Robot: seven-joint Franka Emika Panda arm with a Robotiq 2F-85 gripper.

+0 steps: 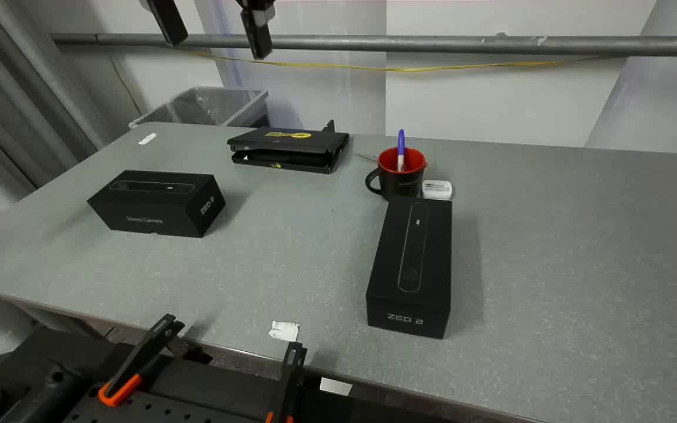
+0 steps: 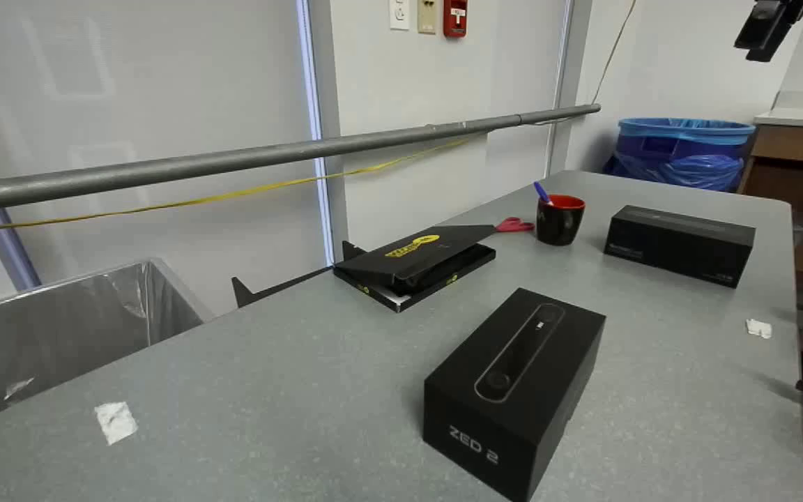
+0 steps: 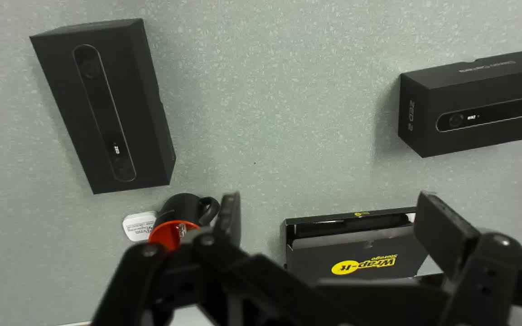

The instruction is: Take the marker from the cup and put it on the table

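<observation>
The cup is black outside with a red inside and a handle. It stands upright on the grey table, and also shows in an exterior view. The blue marker leans in the cup with its upper end above the rim; it also shows in an exterior view. In the wrist view the cup is partly covered by a finger, and most of the marker is hidden. My gripper is open and empty, high above the table. Its fingertips show at the top of an exterior view.
A black ZED 2 box stands just in front of the cup, with a white tin beside it. Another ZED 2 box and a part-open Wrap-It box are on the table. Red scissors lie near the cup.
</observation>
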